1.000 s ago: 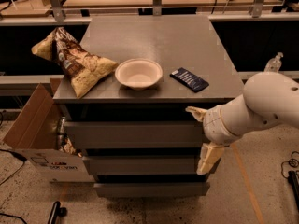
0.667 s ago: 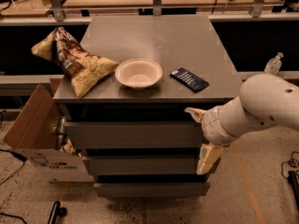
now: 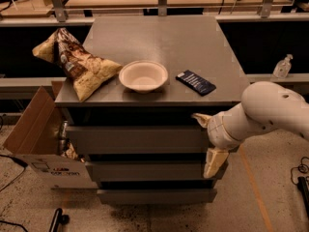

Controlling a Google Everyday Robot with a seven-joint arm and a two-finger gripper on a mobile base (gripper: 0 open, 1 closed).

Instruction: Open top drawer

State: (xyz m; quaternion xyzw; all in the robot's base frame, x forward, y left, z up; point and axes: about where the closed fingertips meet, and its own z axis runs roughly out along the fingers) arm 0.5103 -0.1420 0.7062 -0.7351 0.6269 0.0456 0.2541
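The gripper (image 3: 208, 140) is being held at the right end of the top drawer (image 3: 137, 139), fingers spread apart, nothing clamped. The grey countertop (image 3: 159, 42) is being seen directly above that drawer.

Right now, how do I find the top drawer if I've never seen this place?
Find the grey cabinet with a bowl on top. Just under its top sit three stacked grey drawer fronts; the top drawer is the highest and widest one. Only it has the robot's gripper straddling its right end.
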